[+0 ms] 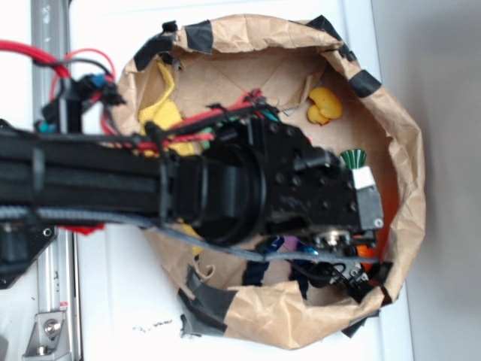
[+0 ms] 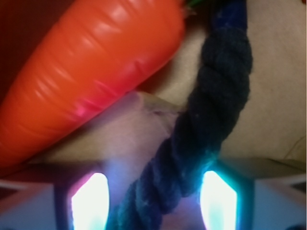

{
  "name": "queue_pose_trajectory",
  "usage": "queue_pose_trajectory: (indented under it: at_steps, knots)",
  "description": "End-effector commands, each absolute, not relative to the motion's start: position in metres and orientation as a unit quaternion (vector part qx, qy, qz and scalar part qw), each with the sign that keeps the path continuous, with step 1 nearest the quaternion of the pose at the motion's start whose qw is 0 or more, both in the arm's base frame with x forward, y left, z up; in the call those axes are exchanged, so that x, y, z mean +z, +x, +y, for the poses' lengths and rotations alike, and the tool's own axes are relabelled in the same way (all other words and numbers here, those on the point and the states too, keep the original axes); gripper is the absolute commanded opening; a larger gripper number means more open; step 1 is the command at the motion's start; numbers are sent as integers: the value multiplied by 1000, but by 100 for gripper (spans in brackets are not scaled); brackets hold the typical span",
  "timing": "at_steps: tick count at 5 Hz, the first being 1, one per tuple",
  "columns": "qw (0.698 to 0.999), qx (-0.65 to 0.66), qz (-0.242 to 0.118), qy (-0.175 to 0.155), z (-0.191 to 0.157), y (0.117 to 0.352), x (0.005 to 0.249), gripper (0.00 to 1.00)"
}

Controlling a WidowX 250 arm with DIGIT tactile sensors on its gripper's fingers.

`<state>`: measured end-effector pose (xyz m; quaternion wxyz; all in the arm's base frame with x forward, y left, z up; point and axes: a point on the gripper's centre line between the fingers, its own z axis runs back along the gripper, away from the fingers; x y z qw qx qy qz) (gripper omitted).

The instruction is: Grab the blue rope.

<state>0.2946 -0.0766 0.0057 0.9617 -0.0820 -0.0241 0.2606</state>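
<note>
In the wrist view the thick twisted navy-blue rope point(image 2: 211, 110) runs from the top right down between my two glowing fingertips. My gripper point(image 2: 153, 201) is open and straddles it. The rope slants between the pads, near the right one higher up and near the left one at the bottom of the view. The orange toy carrot point(image 2: 91, 72) lies just beyond, at the upper left. In the exterior view my gripper point(image 1: 359, 265) is low inside the brown paper bag point(image 1: 409, 173), near its lower right wall. Dark pieces of the rope point(image 1: 255, 272) show beneath the arm.
The bag's taped rim point(image 1: 199, 36) rings the work area. Inside lie a yellow toy point(image 1: 325, 105), a yellow cloth point(image 1: 161, 113) and the carrot's green top. A metal rail point(image 1: 52, 301) runs along the left. The black arm hides much of the bag's floor.
</note>
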Motion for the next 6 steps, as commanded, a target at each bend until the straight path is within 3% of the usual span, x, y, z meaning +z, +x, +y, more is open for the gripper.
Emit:
queue_pose_trajectory:
  at_steps: [1,3,4,5,6]
  knots:
    - [974,199,-90,-57,-34,280,32,0]
    - [984,148,-80,-61,-16,282,37,0]
    - [995,61,-74,-26,-8,288,88,0]
    - [997,6,-68,32,-3,289,139,0]
    - [998,2,-53,40,-2,287,165,0]
